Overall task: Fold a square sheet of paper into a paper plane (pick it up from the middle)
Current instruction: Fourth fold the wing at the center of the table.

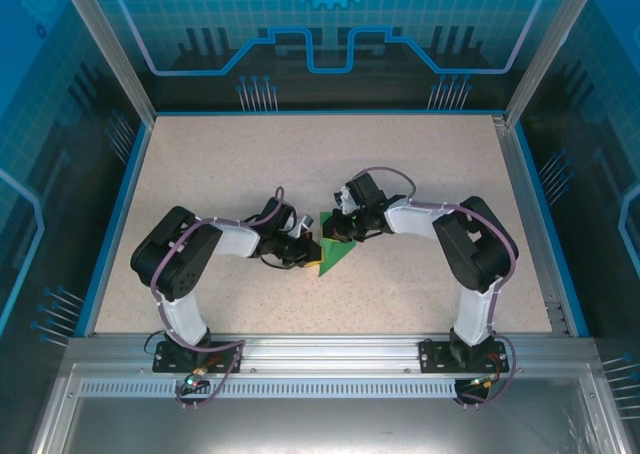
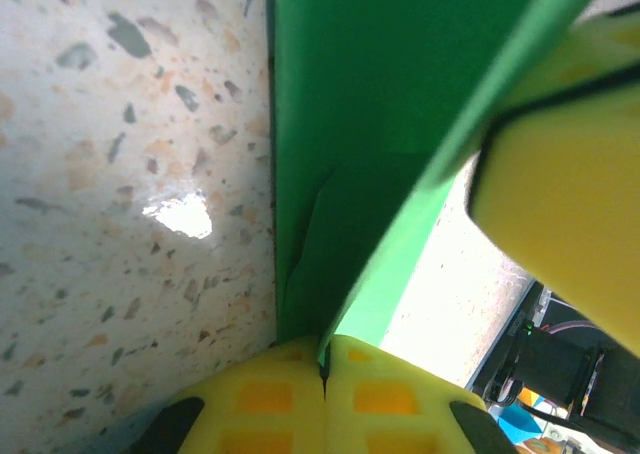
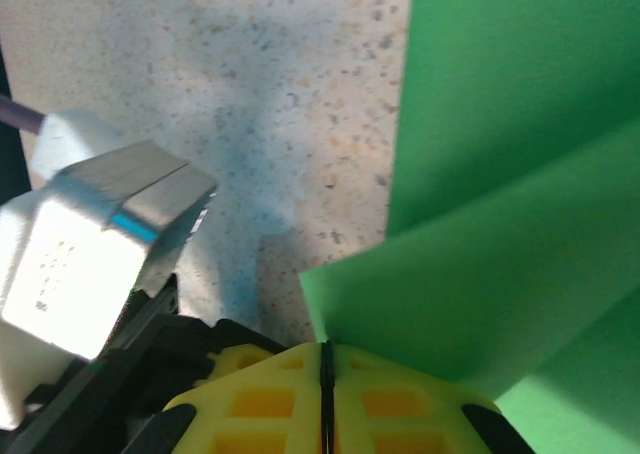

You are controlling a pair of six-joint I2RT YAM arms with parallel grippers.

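Observation:
The square sheet of paper (image 1: 336,256), bright green and folded into a pointed shape, lies mid-table between both grippers. My left gripper (image 1: 303,251) meets it from the left. In the left wrist view its yellow fingers (image 2: 270,394) are shut on a raised edge of the paper (image 2: 340,94), which runs up from the left gripper (image 2: 323,346). My right gripper (image 1: 345,229) comes in from the upper right. In the right wrist view the right gripper (image 3: 325,346) is shut on the corner of a lifted flap of the paper (image 3: 500,274).
A speckled beige table (image 1: 300,164) carries everything, fenced by blue rails and glass walls. The right gripper's yellow finger (image 2: 560,164) looms close in the left wrist view. The left arm's white-and-grey wrist block (image 3: 90,244) sits just left of the right gripper.

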